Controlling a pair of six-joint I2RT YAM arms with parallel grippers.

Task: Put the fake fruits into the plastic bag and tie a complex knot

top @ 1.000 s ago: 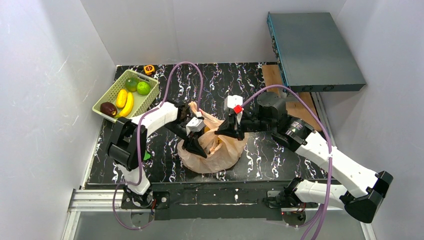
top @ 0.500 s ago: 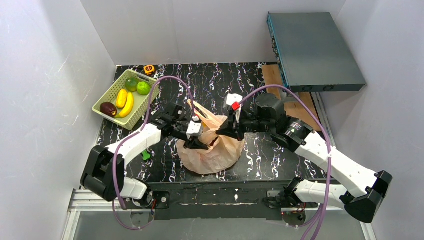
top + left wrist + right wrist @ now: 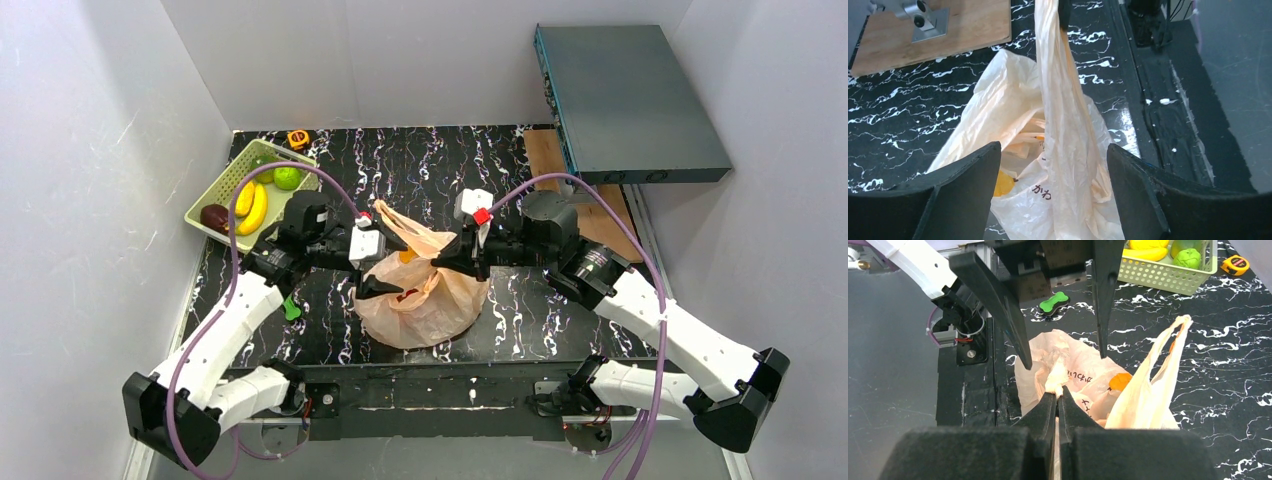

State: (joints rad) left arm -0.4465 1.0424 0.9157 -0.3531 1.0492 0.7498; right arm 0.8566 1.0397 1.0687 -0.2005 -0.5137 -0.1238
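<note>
Right wrist: your right gripper [image 3: 1057, 399] pinches a twisted handle of the plastic bag [image 3: 1088, 372]. Your left gripper [image 3: 1053, 150] stands spread astride the other handle.

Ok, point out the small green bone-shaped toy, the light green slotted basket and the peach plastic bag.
small green bone-shaped toy [image 3: 1054, 301]: right wrist view, its middle.
light green slotted basket [image 3: 1168, 281]: right wrist view, its near slotted wall.
peach plastic bag [image 3: 425, 310]: top external view, its bulging body.

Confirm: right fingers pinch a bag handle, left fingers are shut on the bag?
Wrong on the left: the left wrist view shows the left fingers spread open, a bag handle standing between them ungripped. The right fingers do pinch a bag handle.
</note>
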